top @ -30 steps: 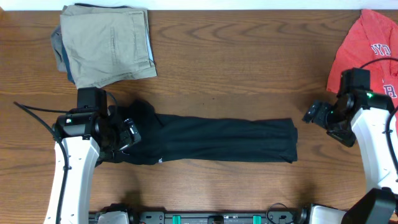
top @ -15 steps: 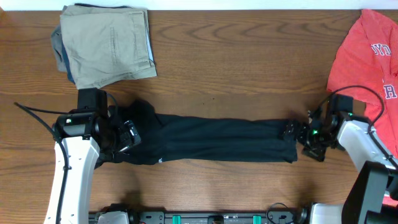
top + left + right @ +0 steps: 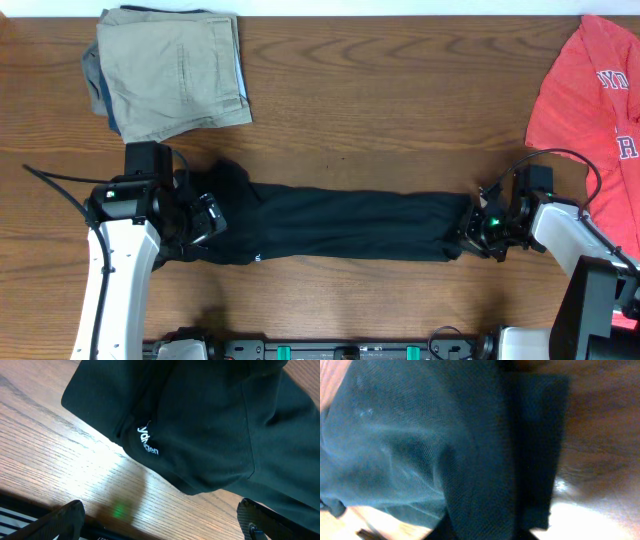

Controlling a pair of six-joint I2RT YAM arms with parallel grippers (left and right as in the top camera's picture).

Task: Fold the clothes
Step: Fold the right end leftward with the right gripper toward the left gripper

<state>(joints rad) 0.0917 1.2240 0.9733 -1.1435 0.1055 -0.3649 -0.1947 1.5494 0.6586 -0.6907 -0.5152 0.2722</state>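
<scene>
The black garment (image 3: 350,225) lies as a long folded strip across the table. Its white logo (image 3: 147,442) shows in the left wrist view. My left gripper (image 3: 205,218) hovers over its left end, open, with only bare wood between the fingertips (image 3: 70,516). My right gripper (image 3: 468,228) sits low on the strip's right end, shut on the fabric, which is slightly bunched there. Dark cloth (image 3: 470,450) fills the right wrist view and hides the fingers. The red white-lettered tee (image 3: 590,90) lies at the far right.
A folded khaki garment (image 3: 170,75) rests on a bluish one at the back left. Bare wooden table (image 3: 400,110) runs between that pile and the red tee. The arm bases stand along the front edge.
My right arm swung left from beside the red tee to the black strip's right end and closed on it, pushing that end slightly left. The left arm has not moved.
</scene>
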